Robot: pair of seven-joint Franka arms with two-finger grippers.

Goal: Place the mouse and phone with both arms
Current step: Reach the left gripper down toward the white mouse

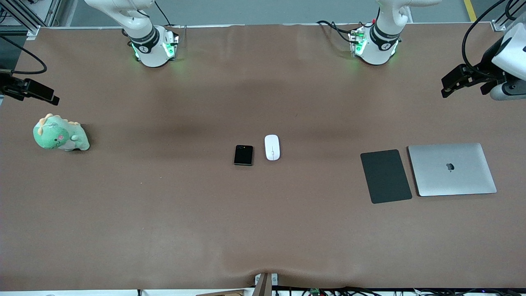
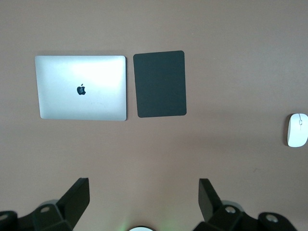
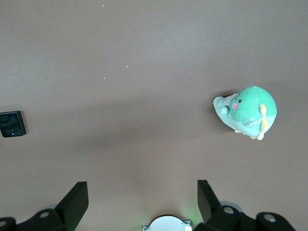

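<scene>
The white oval mouse (image 1: 272, 147) and the small black phone (image 1: 243, 155) lie side by side at the middle of the brown table, the phone toward the right arm's end. The mouse also shows in the left wrist view (image 2: 297, 130), and the phone in the right wrist view (image 3: 12, 124). My left gripper (image 1: 450, 84) hangs high over the left arm's end of the table, open and empty (image 2: 144, 185). My right gripper (image 1: 43, 92) hangs high over the right arm's end, open and empty (image 3: 143, 187). Both are well away from the mouse and phone.
A flat dark-grey pad (image 1: 386, 176) and a closed silver laptop (image 1: 452, 169) lie side by side below the left gripper. A green plush dinosaur (image 1: 60, 133) sits below the right gripper. The two arm bases stand along the table's edge farthest from the front camera.
</scene>
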